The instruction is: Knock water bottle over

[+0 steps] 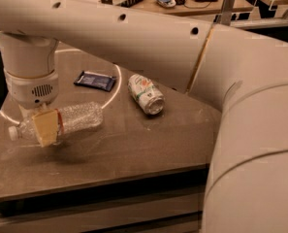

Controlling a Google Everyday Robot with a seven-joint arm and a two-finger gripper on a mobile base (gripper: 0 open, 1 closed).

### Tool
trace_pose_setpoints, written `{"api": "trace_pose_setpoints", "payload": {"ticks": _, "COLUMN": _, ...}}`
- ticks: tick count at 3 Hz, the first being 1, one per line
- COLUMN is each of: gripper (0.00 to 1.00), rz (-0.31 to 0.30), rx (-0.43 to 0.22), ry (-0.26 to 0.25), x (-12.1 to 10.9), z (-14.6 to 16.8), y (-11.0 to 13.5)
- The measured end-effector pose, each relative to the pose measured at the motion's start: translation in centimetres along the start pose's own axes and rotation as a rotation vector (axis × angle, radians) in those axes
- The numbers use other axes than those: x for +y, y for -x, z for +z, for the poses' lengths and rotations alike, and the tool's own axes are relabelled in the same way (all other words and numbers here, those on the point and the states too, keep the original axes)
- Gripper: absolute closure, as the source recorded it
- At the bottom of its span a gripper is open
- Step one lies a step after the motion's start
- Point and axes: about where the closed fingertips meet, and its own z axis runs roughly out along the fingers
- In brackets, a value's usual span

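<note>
the end effector (44, 128) hangs low at the table's (134, 144) left side, its fingers around the water bottle (78, 118). i cannot tell if it is apart or together. the bottle lies on its side, cap pointing left, so the job looks done. the can (146, 94) lies farther right.

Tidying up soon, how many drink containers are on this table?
2: the water bottle lies at the left, partly behind the claw; the can lies mid-table. The arm may hide others.
</note>
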Motion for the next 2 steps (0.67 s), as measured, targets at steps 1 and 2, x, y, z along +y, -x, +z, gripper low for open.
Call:
{"api": "trace_pose_setpoints", "payload": {"ticks": 1, "gripper": 0.39, "rz": 0.040, "rx": -0.006, "ry": 0.002, "x": -0.29, "z": 0.61, "y": 0.09}}
{"api": "trace_pose_setpoints", "payload": {"ticks": 2, "gripper": 0.07, "rz": 0.062, "rx": -0.012, "ry": -0.009, "x": -0.89, "z": 0.79, "y": 0.23}}
